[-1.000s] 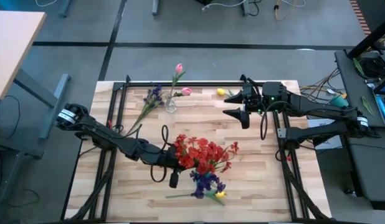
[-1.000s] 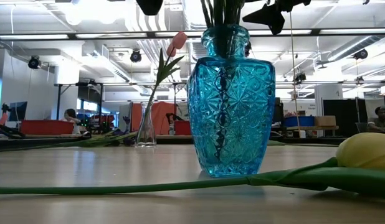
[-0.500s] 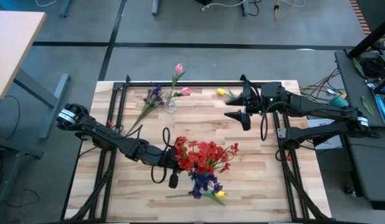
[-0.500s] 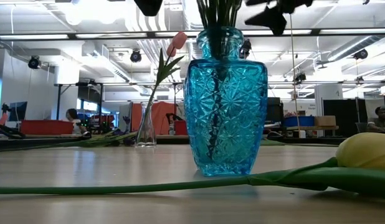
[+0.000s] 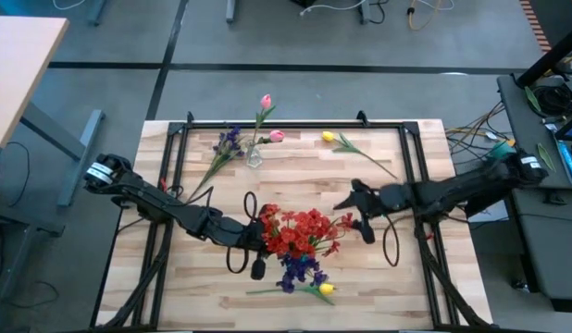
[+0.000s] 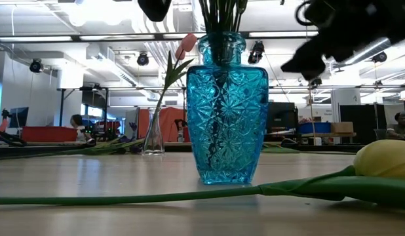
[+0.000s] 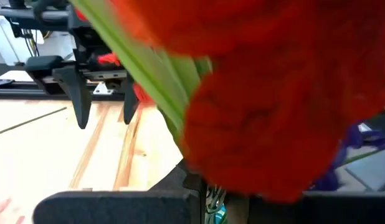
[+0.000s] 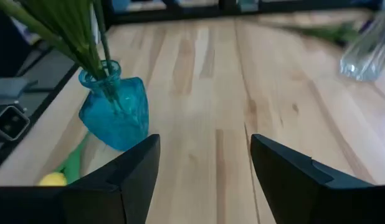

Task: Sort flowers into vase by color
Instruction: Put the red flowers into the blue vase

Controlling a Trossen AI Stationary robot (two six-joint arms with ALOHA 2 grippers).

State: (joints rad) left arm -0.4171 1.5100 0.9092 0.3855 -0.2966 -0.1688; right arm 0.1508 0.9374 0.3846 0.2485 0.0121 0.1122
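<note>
High view puts my right jaws [image 5: 357,211] spread and empty, low over the middle of the surface [image 5: 425,277], arm stretched in from the right edge; half a second ago they hovered near the far rail. My left jaws [image 5: 260,242] sit against the red cluster [image 5: 303,231], but I cannot tell whether they are pinching anything. Those red flowers stand with green stems in the blue vase [image 6: 225,111], with purple blooms [image 5: 303,270] just beside. A yellow tulip [image 6: 384,159] lies near it, another yellow tulip [image 5: 329,137] at the far side. The blue vase has slid slightly left in the low view.
</note>
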